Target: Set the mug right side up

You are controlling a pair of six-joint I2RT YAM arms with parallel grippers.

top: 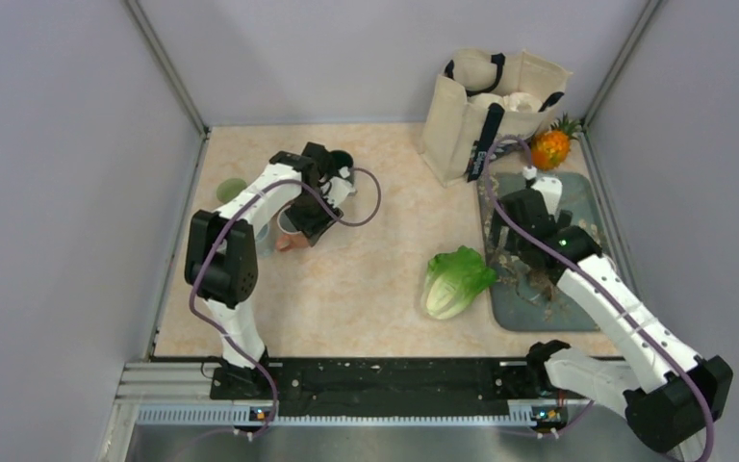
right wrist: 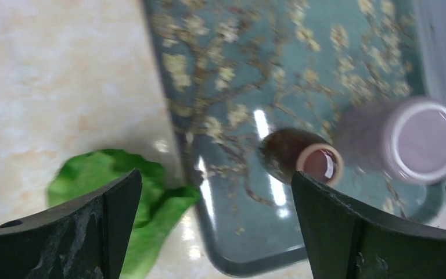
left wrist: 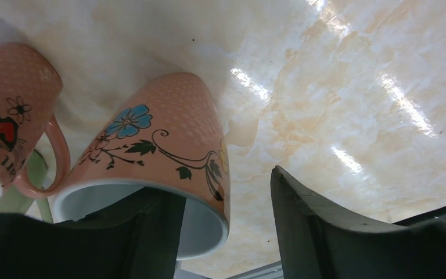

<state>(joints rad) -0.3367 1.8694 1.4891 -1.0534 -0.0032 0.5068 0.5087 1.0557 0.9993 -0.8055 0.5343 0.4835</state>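
Mug (left wrist: pixel 162 145), floral pink, sits upright at your left gripper (left wrist: pixel 219 183), mouth towards the wrist camera. One finger (left wrist: pixel 145 232) crosses its mouth; the jaws are spread, and the other finger stands clear of its wall. A second pink mug (left wrist: pixel 11 99) is just beside it on the marble table (left wrist: pixel 337 87). Your right gripper (right wrist: pixel 215 180) hangs spread over the tray (right wrist: pixel 255 58).

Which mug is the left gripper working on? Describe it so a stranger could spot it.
On the table's left half, under the left gripper, are two pink mugs. It is the mug with a finger inside its rim, painted with a blue flower and vine; its neighbour shows a red heart.
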